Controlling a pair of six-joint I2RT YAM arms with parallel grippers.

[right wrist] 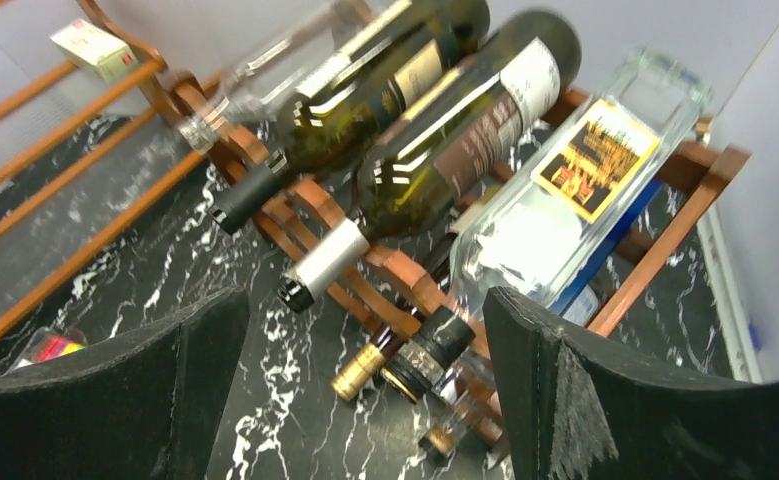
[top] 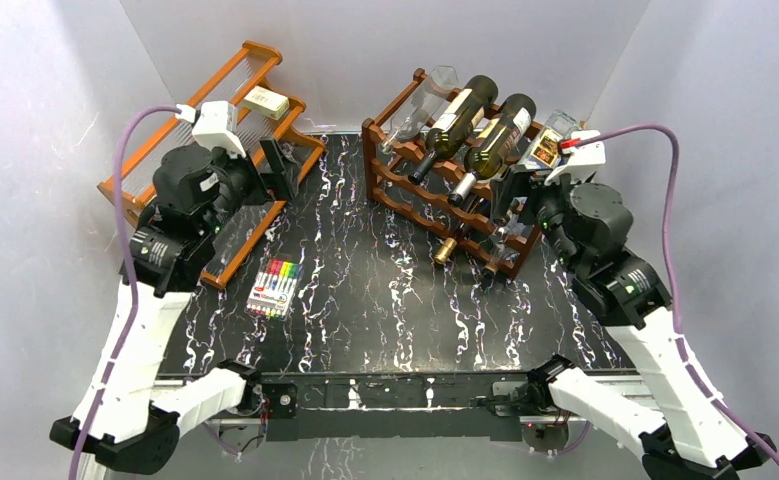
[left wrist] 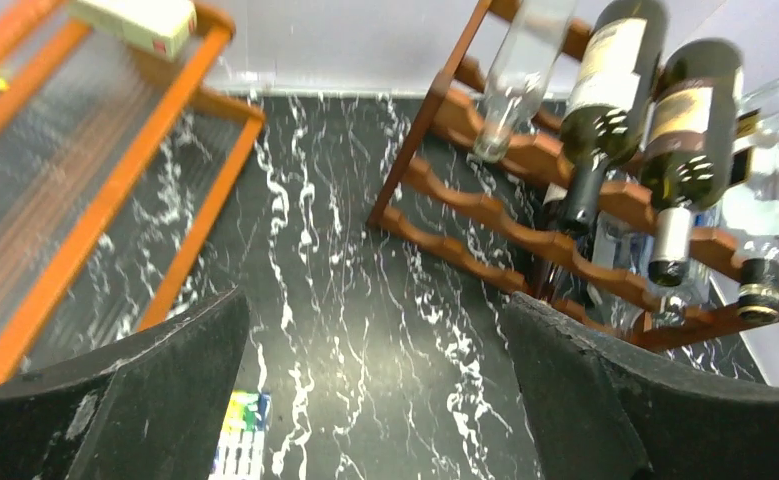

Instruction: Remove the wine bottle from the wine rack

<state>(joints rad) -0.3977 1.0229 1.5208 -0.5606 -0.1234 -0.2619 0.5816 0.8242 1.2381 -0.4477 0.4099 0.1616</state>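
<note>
The dark reddish-brown wine rack (top: 405, 200) stands at the back right, with several bottles lying on it. On its top tier lie a clear bottle (top: 420, 105), two dark green wine bottles (top: 460, 115) (top: 495, 145) and a square clear bottle with a yellow label (top: 547, 138). My right gripper (top: 505, 205) is open just in front of the rack's right end. In the right wrist view the gripper (right wrist: 365, 390) frames the clear bottle's black-capped neck (right wrist: 435, 345) without touching it. My left gripper (top: 280, 170) (left wrist: 380, 390) is open and empty, left of the rack.
A lighter orange shelf with clear slats (top: 165, 160) stands at the back left, with a small box (top: 265, 100) on top. A pack of coloured markers (top: 273, 288) lies on the black marble table. A gold-capped bottle (top: 445, 250) pokes out of the rack's lower tier.
</note>
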